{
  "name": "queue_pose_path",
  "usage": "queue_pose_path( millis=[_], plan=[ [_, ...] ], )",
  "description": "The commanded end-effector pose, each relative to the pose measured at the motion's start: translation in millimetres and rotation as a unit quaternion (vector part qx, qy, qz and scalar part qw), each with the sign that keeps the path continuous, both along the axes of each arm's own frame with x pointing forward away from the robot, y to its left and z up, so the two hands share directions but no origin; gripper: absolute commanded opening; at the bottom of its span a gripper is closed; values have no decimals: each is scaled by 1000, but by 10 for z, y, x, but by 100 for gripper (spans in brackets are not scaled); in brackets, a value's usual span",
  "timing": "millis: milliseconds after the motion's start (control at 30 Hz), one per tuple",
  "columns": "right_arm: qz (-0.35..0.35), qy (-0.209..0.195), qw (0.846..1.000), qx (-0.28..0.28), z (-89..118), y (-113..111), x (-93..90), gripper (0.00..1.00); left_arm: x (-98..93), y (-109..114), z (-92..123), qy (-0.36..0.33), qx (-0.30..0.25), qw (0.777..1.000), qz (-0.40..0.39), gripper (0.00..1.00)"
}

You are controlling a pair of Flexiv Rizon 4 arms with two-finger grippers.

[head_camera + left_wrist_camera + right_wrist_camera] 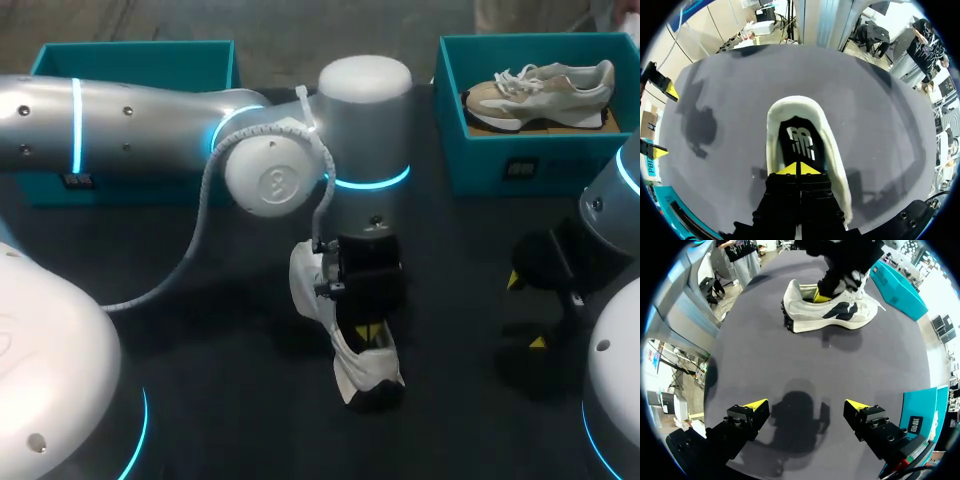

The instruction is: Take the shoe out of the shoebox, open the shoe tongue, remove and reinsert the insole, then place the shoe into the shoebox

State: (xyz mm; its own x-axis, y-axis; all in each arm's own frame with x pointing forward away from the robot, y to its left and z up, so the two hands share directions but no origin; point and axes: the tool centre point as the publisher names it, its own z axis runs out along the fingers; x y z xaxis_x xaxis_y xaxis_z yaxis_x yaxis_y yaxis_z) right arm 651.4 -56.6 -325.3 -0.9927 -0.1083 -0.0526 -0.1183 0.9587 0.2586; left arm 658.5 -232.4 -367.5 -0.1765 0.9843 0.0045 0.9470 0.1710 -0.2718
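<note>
Two teal shoeboxes sit along the far side of the bench (230,400): the left shoebox (130,55) is half hidden behind my left arm, and the right shoebox (500,150) holds a beige second shoe (540,90) lying side-on. The shoe (365,365) I'm working on, white with dark panels, stands on its sole out on the bench near the middle, well apart from both boxes. My left arm comes in from the left and points straight down over it, with the left pincer (797,169) dipped into the shoe's opening. Through the left wrist camera I see its yellow tips pressed together, touching the black insole (799,137) at the heel end; I cannot tell whether they have any of the insole nipped between them. The insole itself lies flat inside the white collar. My right pincer (805,407) hangs over bare bench off to the right side, its fingers spread wide and holding nothing, with its shadow on the surface below. From its wrist camera the shoe sits ahead, the left pincer standing in it.
</note>
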Motion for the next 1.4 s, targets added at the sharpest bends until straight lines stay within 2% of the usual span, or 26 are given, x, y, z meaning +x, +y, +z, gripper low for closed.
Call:
queue_pose_path(
  millis=[33,433,1067,1267,1400],
  plan=[
    [0,-1,1000,-2,-4,2,-13,100,14,85,120,-4,3,1000,1,0],
    [0,-1,1000,-2,-4,2,-13,100,141,140,204,0,20,1000,13,0],
    [0,-1,1000,-2,-4,2,-13,100,170,92,43,-14,36,999,19,0],
    [0,-1,1000,-2,-4,2,-13,100,62,58,50,11,43,999,-5,0],
    [0,-1,1000,-2,-4,2,-13,100,-50,58,15,25,75,996,-39,0]
  ],
)
